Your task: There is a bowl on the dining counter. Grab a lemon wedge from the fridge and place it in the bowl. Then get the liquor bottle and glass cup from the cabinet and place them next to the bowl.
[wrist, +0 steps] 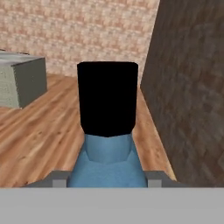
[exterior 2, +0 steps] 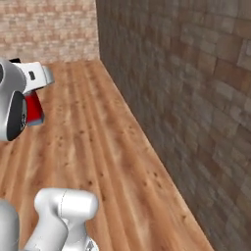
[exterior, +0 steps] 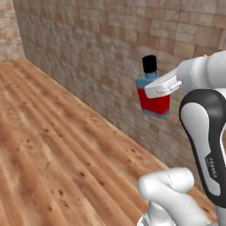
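Grasping the liquor bottle [exterior: 153, 98], the gripper [exterior: 164, 86] carries it in the air at right of centre in the left base view, against the brick wall [exterior: 110, 57], well above the wooden floor [exterior: 57, 145]. Bottle stands upright, black cap up. At lower centre of the hand view, grey fingertips [wrist: 59, 178] flank the bottle's blue shoulders [wrist: 108, 168]. Grey-green counter [wrist: 22, 81] at left edge.

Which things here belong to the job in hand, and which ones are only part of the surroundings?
Belonging to the job:
- liquor bottle, red body, blue shoulders, black cap, carried in the air
- claw, closed on the bottle

Only surroundings:
- wooden floor
- brick wall
- sage-green cabinet unit seen far off in the hand view
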You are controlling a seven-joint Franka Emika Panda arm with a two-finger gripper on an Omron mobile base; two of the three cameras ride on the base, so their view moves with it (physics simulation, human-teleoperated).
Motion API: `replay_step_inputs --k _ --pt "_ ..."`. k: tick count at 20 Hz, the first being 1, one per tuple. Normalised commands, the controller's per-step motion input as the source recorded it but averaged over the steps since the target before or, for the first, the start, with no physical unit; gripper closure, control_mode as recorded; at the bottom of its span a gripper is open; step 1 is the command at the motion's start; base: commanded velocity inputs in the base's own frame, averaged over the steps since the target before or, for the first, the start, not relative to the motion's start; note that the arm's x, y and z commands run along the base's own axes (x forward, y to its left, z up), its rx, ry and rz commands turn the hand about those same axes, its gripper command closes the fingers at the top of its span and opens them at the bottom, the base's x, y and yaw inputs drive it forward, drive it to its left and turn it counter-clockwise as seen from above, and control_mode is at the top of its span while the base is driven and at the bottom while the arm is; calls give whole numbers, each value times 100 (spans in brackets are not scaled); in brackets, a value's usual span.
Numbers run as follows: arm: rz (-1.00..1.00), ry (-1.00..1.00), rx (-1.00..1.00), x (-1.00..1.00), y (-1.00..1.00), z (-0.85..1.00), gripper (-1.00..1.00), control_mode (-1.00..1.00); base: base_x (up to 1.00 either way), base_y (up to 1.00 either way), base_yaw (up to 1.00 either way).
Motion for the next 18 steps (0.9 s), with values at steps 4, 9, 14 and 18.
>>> replay_step_inputs --k 4,9,14,18 --pt "0 0 0 0 0 0 100 100 100 8 17" --pt "0 0 0 0 0 0 100 100 100 4 31" --pt "0 0 0 0 0 0 100 100 100 0 47" --pt "0 0 0 0 0 0 100 100 100 0 46"
